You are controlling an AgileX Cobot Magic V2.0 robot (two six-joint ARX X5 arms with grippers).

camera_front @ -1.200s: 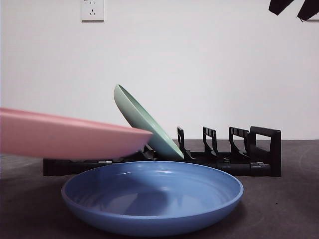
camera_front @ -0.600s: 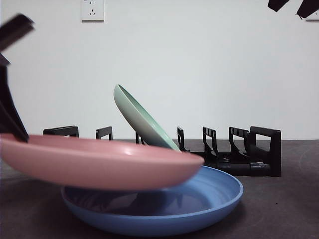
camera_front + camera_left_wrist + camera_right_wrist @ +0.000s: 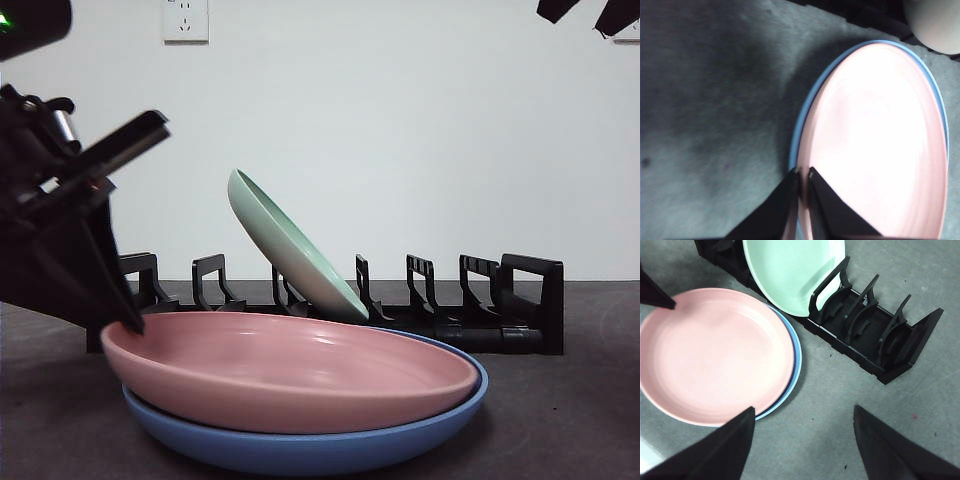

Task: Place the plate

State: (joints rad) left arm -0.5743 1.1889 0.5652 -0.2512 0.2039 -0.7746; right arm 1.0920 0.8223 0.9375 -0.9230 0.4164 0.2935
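1. Writing or brand marks cannot be read on any of the things in view.
2. The left gripper is closed narrowly on the rim of the pink plate, one jaw inside the rim and one outside it.
3. The right gripper hangs high above the table with its jaws spread wide, holding nothing.
4. The pink plate lies nested inside the blue plate, whose rim shows as a thin edge around it.
5. The left gripper grips the pink plate at its left edge.
6. A green plate leans tilted in a slot of the rack, just behind the stacked plates on the grey table.
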